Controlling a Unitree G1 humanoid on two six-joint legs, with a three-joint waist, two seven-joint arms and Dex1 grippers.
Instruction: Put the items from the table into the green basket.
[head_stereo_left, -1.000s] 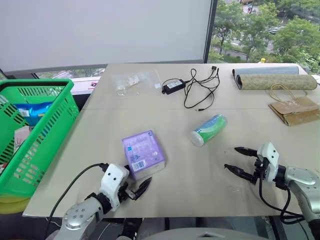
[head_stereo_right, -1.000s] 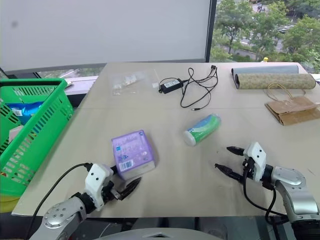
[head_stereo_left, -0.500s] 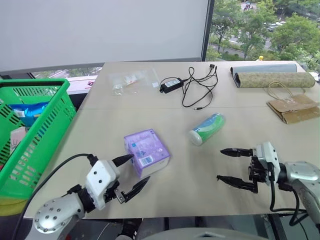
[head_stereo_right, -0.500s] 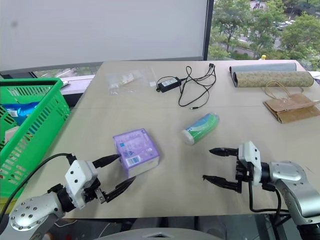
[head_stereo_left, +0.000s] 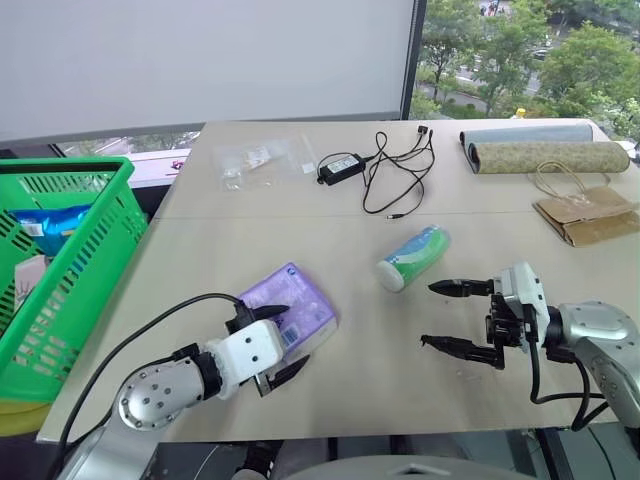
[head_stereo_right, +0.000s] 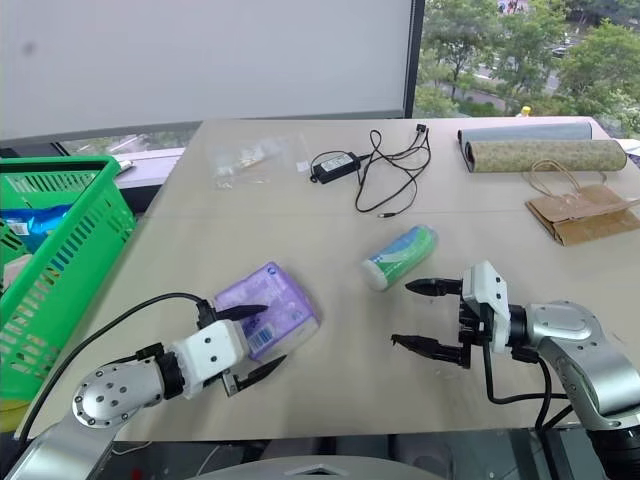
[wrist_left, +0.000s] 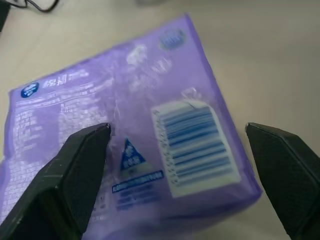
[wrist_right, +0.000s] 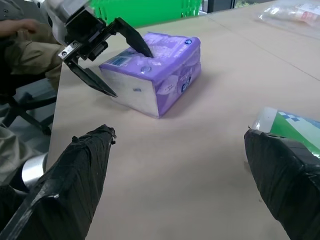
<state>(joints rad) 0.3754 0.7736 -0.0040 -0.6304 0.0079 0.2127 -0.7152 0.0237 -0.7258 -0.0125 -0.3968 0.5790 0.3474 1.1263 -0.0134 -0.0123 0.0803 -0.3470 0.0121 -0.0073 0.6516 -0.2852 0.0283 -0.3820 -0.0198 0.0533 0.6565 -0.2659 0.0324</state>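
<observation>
- Nothing from the table (head_stereo_left: 330, 225) is in the basket (head_stereo_left: 75, 255) yet.
- Left gripper (head_stereo_left: 275, 342) straddles the purple box (head_stereo_left: 295, 312), fingers around it, not clamped.
- Packet (head_stereo_left: 413, 257) lies mid-table; right gripper (head_stereo_left: 452, 316) beside it, fingers spread, empty.

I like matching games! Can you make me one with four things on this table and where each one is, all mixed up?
Things:
1. purple box
2. green-and-white packet
3. black power adapter
4. brown paper bag

Places:
A. at the table's far right side, just in front of the rolled mats
B. between the left gripper's open fingers
C. at the far side, beside a tangle of black cable
D. lying in the middle of the table, beyond the right gripper

Pairs: 1-B, 2-D, 3-C, 4-A
</observation>
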